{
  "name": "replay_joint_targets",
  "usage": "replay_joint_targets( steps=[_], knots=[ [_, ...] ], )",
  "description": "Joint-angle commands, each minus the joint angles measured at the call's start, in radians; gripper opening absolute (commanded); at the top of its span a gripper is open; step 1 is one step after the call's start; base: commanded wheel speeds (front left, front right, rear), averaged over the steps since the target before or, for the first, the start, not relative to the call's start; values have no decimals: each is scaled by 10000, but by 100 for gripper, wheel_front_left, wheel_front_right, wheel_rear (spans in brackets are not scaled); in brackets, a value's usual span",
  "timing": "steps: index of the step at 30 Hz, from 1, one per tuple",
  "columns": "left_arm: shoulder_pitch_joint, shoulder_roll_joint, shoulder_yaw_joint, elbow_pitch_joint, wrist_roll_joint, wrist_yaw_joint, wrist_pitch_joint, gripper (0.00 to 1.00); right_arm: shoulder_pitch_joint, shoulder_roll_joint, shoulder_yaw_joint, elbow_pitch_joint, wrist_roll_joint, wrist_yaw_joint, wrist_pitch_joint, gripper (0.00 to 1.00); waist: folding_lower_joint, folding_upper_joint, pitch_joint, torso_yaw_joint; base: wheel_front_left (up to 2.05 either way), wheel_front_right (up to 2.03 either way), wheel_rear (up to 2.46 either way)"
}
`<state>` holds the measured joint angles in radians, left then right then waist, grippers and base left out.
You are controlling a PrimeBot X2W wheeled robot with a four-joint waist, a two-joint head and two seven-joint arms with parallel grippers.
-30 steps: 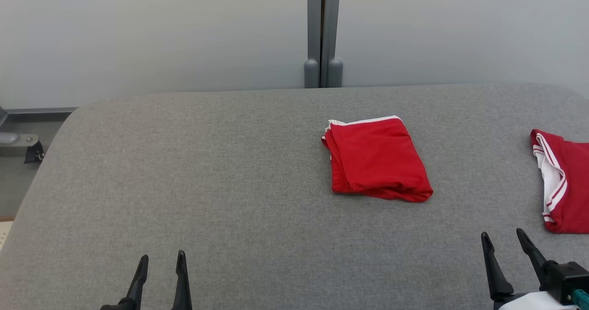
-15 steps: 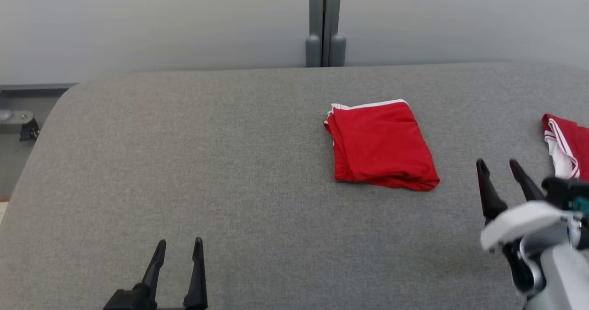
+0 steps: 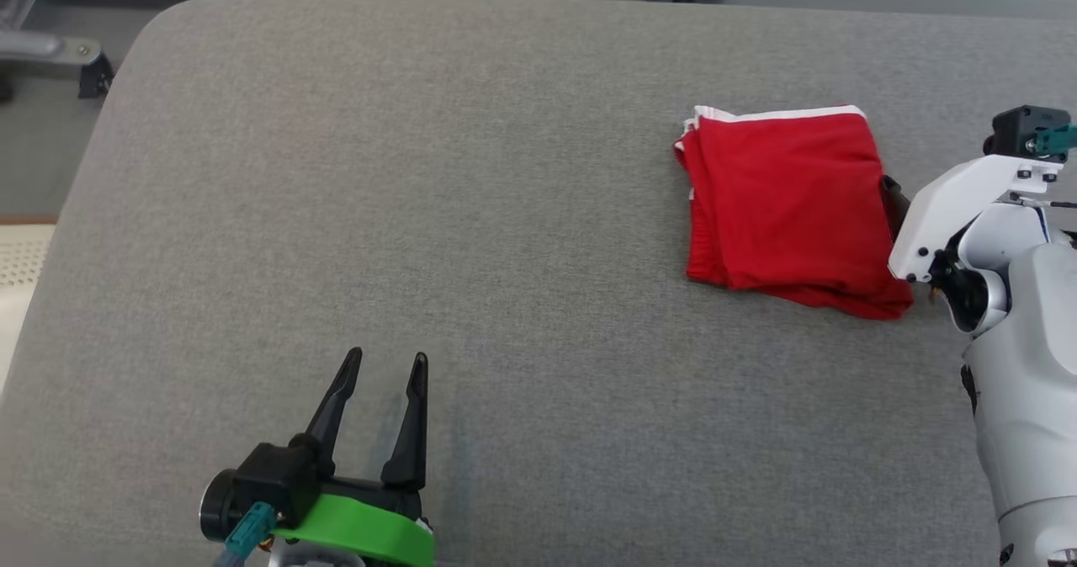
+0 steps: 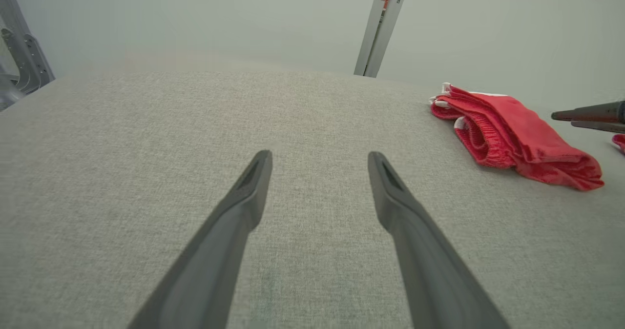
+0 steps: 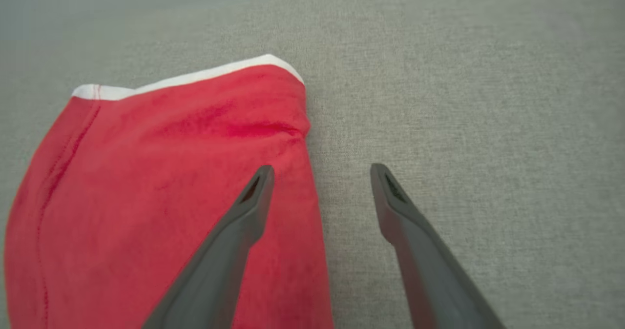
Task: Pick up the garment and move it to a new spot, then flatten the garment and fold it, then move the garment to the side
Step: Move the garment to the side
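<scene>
right wrist view: my right gripper [image 5: 321, 168] wide, empty, straddling garment [image 5: 161, 182] edge, frame centre; left gripper [image 4: 318, 154] wide, empty.

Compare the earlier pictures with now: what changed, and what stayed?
The right gripper reached forward to the folded red garment; its open fingers now sit either side of the garment's right edge, gripping nothing. The head camera tilted down. Garment stayed folded; left gripper stayed open.
</scene>
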<state>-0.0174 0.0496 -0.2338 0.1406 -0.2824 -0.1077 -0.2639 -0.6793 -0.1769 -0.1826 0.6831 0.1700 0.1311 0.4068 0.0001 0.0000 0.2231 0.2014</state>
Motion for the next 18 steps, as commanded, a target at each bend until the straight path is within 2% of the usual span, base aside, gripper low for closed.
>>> replay_joint_targets(
  steps=[1,9,10,11,14,18],
  knots=[
    [-226,20,0,33,-46,-54,-1,100,-204,25,-32,210,-215,-8,17,100,-1,0,645,806,0,0,0],
    [-359,20,-45,0,-15,-104,-1,100,-393,48,-799,1429,-723,-13,-24,100,-1,0,694,935,0,0,0],
    [-359,20,-35,-17,-29,-106,-2,100,-403,91,-810,1522,-731,-11,-26,68,-1,0,706,896,0,0,0],
    [-356,20,-31,-32,-43,-104,-1,100,-450,140,-851,1551,-706,-11,-132,0,-1,0,725,838,0,0,0],
    [-329,22,103,-136,-124,-30,-1,100,-816,368,-913,1433,-482,-13,-564,0,-1,0,818,435,0,0,0],
    [-311,20,241,-236,-26,-49,-1,100,-1123,430,-544,1179,-219,-11,-838,0,-1,0,925,-511,0,0,0]
  ],
)
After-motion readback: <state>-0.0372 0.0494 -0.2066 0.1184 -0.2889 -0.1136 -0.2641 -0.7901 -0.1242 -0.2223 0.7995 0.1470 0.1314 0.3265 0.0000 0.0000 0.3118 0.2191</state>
